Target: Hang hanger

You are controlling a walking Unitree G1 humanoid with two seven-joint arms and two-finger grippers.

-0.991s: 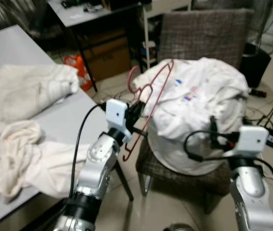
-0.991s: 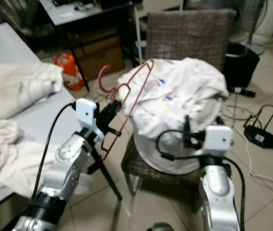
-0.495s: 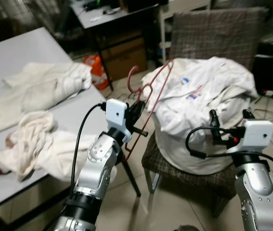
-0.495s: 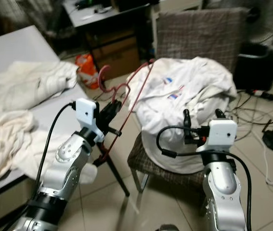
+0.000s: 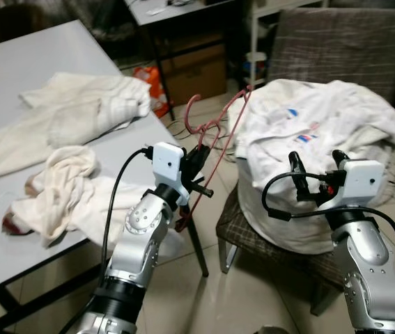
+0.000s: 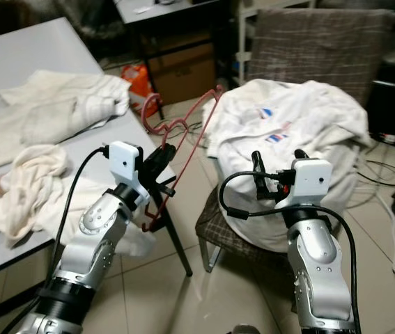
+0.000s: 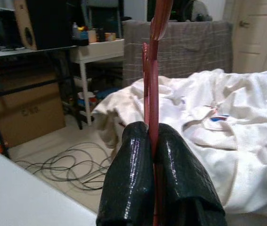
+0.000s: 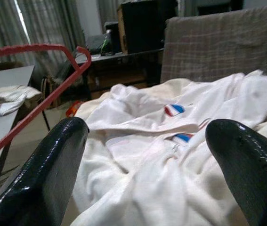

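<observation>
A red hanger (image 5: 214, 139); a white shirt (image 5: 322, 132) with small red-and-blue marks on a brown plaid chair (image 5: 336, 42); cream cloths (image 5: 65, 188) on a pale grey table (image 5: 37, 76); an orange bag (image 5: 157, 94) at eleven o'clock.

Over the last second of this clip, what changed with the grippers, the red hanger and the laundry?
Little among the things themselves: the camera shifted, bringing more of the grey table into view. The left gripper stays shut on the red wire hanger. The right gripper remains open, facing the white garment heaped on the checked chair. Cream cloths lie unmoved.
</observation>
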